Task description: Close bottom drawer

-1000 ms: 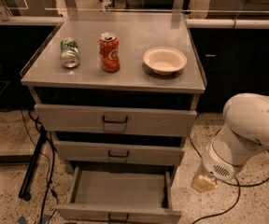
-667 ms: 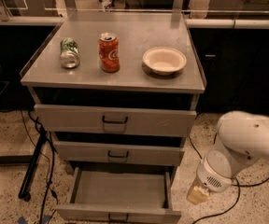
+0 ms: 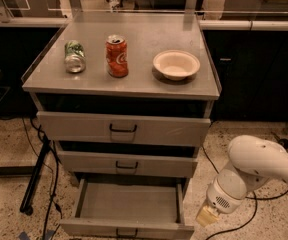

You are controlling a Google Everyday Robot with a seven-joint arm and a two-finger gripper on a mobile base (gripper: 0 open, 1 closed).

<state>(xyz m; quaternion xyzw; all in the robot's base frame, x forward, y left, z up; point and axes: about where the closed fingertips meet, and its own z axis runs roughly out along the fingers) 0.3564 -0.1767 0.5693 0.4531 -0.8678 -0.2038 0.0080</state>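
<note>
The bottom drawer (image 3: 128,203) is pulled far out of the grey metal cabinet (image 3: 211,91). Its plain grey tray is empty, and its low front panel with a small black handle (image 3: 126,232) sits at the frame's lower edge. The middle drawer (image 3: 126,164) and top drawer (image 3: 124,129) stick out only a little. My gripper (image 3: 207,216) is on the white arm (image 3: 264,166) at the lower right, low near the floor, just right of the bottom drawer's front right corner. I cannot tell if it touches the drawer.
On the cabinet top lie a green can (image 3: 74,56) on its side, an upright red can (image 3: 117,56) and a white bowl (image 3: 176,64). Black cables (image 3: 46,159) and a stand leg run along the floor at the left. Dark counters stand behind.
The arm has dropped lower and shifted left, bringing the gripper down beside the bottom drawer's front right corner. The drawers and the items on top have not moved.
</note>
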